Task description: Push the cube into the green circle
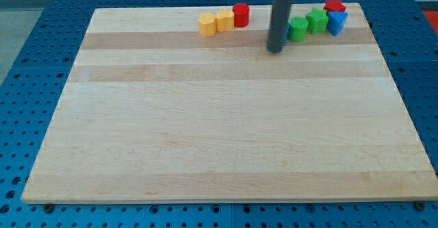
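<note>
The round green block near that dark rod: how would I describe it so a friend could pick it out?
Start at the wooden board and look along its top edge, right of centre, where my tip rests. The green circle sits just to the tip's right, second from left in a cluster, after a mostly hidden blue cube. Its round shape sets it apart from the more angular green block beside it.

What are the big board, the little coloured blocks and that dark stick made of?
The board looks like pale wood with a matt finish: plank seams and faint grain show. The blocks, such as the red cylinder and the green circle, look like painted wood or plastic; smooth, even colour leaves it open. My tip, just to the view's left of the green circle, ends a dark rod, probably metal or plastic.
</note>
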Robot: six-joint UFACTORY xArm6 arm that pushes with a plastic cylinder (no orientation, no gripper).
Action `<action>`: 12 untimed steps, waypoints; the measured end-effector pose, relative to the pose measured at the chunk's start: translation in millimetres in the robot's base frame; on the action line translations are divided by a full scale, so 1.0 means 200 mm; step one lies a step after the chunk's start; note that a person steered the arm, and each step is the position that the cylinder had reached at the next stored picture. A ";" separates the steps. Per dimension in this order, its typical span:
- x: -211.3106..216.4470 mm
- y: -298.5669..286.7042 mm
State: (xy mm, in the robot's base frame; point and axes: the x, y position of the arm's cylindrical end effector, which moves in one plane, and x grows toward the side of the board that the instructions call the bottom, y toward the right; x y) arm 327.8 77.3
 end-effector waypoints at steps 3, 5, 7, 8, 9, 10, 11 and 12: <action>-0.12 -0.22; -0.16 -0.18; -0.19 -0.09; -0.19 -0.04; -0.18 -0.01; -0.15 0.04; -0.11 0.09; -0.08 0.16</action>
State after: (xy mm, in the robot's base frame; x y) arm 312.7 109.1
